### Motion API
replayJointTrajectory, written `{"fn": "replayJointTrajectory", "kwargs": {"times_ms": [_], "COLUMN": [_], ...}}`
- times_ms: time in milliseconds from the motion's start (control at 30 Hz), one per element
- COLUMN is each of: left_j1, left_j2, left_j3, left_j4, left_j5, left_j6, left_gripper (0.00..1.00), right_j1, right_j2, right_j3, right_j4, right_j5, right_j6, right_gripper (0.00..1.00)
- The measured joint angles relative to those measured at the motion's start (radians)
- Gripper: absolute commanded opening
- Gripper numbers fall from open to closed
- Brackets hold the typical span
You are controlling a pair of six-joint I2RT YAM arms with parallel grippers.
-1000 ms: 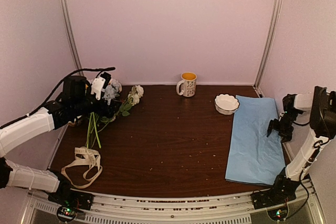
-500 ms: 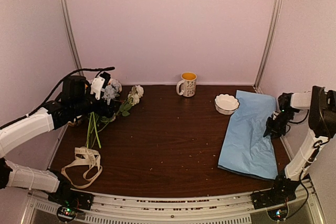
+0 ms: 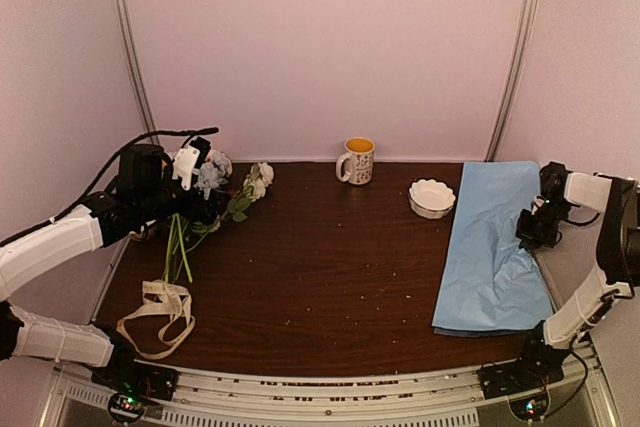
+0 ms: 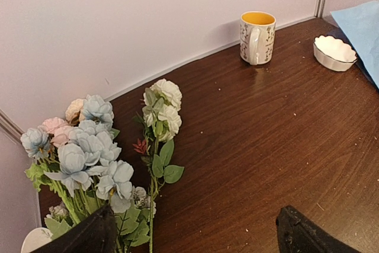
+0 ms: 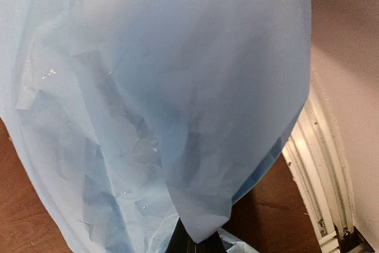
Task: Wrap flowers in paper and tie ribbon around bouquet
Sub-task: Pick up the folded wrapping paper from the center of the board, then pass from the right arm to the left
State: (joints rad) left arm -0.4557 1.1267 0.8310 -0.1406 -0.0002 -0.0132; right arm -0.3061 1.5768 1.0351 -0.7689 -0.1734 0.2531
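Landmark is the mug, at the far centre of the table. Going near to far.

Ribbon: well to the near-left of the mug, by the table's near edge. It lies in loose loops with nothing touching it.

Paper: right of the mug, and most of it is nearer than the mug. Its near end lies on the table, with a strip of navy underside showing at the near corner. The rest rises off the table, crumpled in the middle. Your right gripper is at the paper's right edge, jaws together and clamped on it. The right wrist view shows the sheet pinched to a point at the fingertips and draping away from them.

Flowers: left of the mug and well apart from it, lying on the table. The heads are about level with the mug and the stems run toward the near edge. Your left gripper hangs over the leafy part, jaws fully apart, nothing between them. One finger sits at the leaves; contact I can't tell.

Bowl: white and scalloped, just right of the mug and slightly nearer, between mug and paper. The paper's left edge is just beside it; touching or not, I can't tell.

The mug itself stands upright, yellow inside, handle on its left.
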Motion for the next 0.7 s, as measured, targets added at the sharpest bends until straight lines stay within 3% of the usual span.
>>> {"fn": "replayJointTrajectory", "kwargs": {"times_ms": [400, 533, 633, 700], "left_j1": [0.000, 0.000, 0.000, -0.002], "left_j2": [-0.006, -0.008, -0.008, -0.010], "left_j3": [0.000, 0.017, 0.047, 0.065], "left_j4": [-0.002, -0.021, -0.037, -0.043], "left_j5": [0.008, 0.046, 0.108, 0.159], "left_j6": [-0.007, -0.016, -0.028, -0.039], "left_gripper": [0.96, 0.93, 0.81, 0.78], "right_j1": [0.143, 0.197, 0.322, 0.428], "right_j2": [-0.370, -0.452, -0.489, -0.500], "right_j3": [0.204, 0.248, 0.257, 0.259], "right_j4": [-0.054, -0.042, -0.009, 0.024], "right_j5": [0.187, 0.147, 0.072, 0.006], "right_j6": [0.050, 0.041, 0.014, -0.017], "right_gripper": [0.00, 0.00, 0.00, 0.00]}}
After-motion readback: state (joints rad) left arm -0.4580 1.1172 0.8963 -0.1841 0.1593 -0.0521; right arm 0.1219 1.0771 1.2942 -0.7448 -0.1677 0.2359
